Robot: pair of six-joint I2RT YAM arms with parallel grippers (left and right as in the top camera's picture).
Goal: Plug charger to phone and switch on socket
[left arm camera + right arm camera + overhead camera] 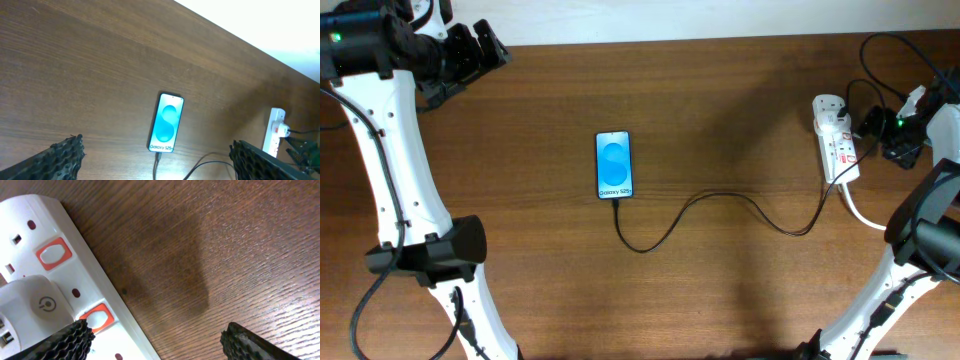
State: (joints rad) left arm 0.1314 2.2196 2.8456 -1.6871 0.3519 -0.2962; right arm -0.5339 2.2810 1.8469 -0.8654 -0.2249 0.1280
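The phone (613, 165) lies flat mid-table with its blue screen lit; it also shows in the left wrist view (167, 122). The thin black charger cable (720, 197) runs from the phone's bottom edge in a loop to the white socket strip (837, 150) at the right. A white adapter (37, 305) sits in the strip between two red-framed switches (97, 317). My right gripper (157, 335) is open just beside the strip, its left finger over the strip's edge near a switch. My left gripper (156, 150) is open and empty, high at the far left corner (470, 55).
The strip's thick white cord (860, 212) curves off toward the right arm's base. Black wires (880, 70) hang near the right arm at the table's back right. The table's far edge meets a white wall (280, 30).
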